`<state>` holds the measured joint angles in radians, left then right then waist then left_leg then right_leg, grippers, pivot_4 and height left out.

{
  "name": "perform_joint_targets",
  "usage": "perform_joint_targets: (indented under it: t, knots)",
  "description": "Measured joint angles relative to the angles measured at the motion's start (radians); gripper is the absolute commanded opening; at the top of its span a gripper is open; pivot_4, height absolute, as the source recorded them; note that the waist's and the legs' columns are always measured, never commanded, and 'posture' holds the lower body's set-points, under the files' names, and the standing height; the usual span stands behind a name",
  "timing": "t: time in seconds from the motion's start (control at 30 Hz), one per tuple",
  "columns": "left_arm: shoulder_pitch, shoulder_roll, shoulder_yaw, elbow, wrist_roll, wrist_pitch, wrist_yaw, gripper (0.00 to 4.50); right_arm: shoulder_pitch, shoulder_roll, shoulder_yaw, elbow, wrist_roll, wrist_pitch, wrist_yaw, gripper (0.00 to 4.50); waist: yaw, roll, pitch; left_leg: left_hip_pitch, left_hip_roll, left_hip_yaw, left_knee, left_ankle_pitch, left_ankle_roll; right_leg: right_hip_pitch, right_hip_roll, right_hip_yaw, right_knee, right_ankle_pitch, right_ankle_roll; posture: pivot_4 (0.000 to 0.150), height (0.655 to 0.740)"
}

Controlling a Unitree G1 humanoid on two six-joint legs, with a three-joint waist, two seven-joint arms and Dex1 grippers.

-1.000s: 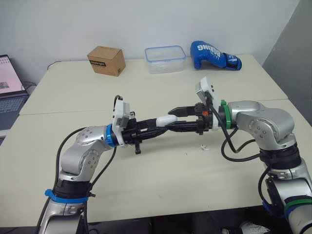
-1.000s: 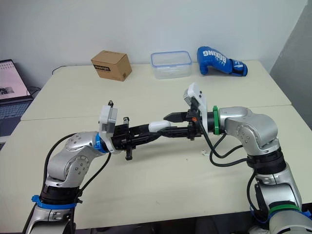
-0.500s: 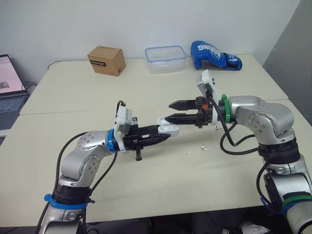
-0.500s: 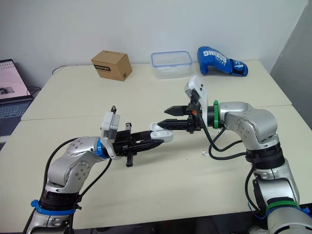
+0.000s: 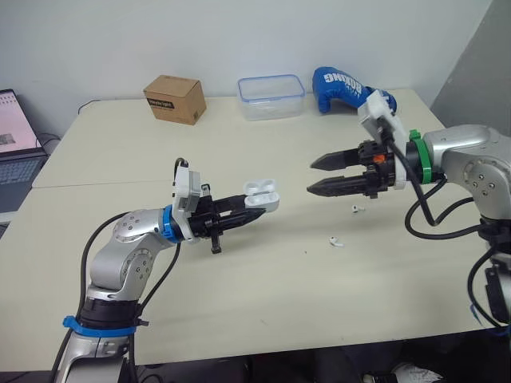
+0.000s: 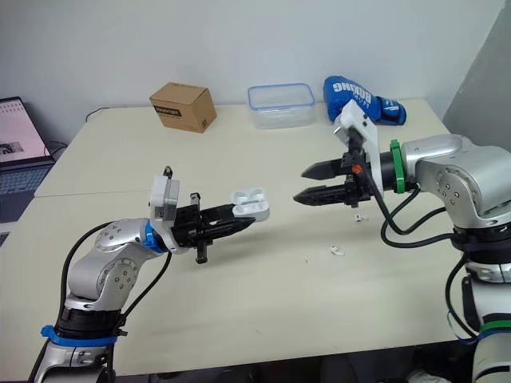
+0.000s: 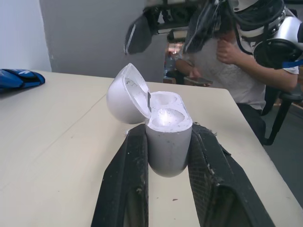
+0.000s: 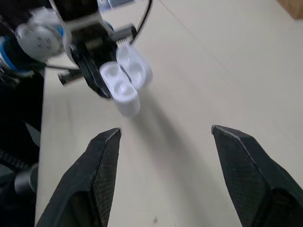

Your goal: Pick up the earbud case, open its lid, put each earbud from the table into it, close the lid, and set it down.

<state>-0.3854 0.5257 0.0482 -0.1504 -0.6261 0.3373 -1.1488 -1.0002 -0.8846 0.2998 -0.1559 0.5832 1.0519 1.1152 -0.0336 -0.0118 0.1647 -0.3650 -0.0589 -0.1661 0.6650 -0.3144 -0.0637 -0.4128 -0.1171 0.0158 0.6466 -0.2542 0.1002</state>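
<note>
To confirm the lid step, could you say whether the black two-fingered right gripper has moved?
Yes. The right gripper has pulled back to the robot's right, nearer the blue boxing glove.

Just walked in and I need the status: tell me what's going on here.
The left tool holds the small white plastic earbud case raised over the beige table. The case's lid is flipped open and both wells look empty. The right tool hangs open and empty across from it. One small white earbud lies loose on the table near the right tool, and a second earbud lies closer to the front edge. Neither is in the case yet.
</note>
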Motion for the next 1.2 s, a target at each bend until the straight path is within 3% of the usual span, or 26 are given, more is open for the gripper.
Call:
perform_joint_targets:
  t: [0.2, 0.43, 1.2]
  knots:
    - [-0.007, -0.001, -0.001, 0.014, 0.006, -0.020, 0.000, 0.75, -0.075, -0.012, 0.274, 0.009, -0.221, 0.016, 0.011, 3.17, 0.000, 0.000, 0.000, 0.000, 0.000, 0.000, 0.000, 0.000, 0.000, -0.001, 0.000, 0.000, 0.000, 0.000, 0.000, 0.150, 0.7307]
    - [-0.013, -0.005, -0.001, 0.043, 0.015, -0.037, 0.003, 0.75, -0.050, 0.000, 0.421, -0.018, -0.358, 0.045, -0.001, 3.17, 0.002, 0.000, 0.000, -0.001, 0.000, 0.000, 0.000, 0.000, 0.000, -0.001, 0.000, 0.000, 0.000, 0.000, 0.000, 0.150, 0.7307]
    - [-0.020, -0.027, -0.015, 0.046, 0.022, -0.042, 0.002, 0.75, 0.038, 0.094, 0.467, -0.035, -0.415, 0.282, -0.158, 3.17, 0.002, 0.000, 0.000, -0.001, 0.000, 0.000, 0.000, 0.000, 0.000, -0.002, 0.000, 0.000, 0.000, 0.000, 0.000, 0.150, 0.7307]
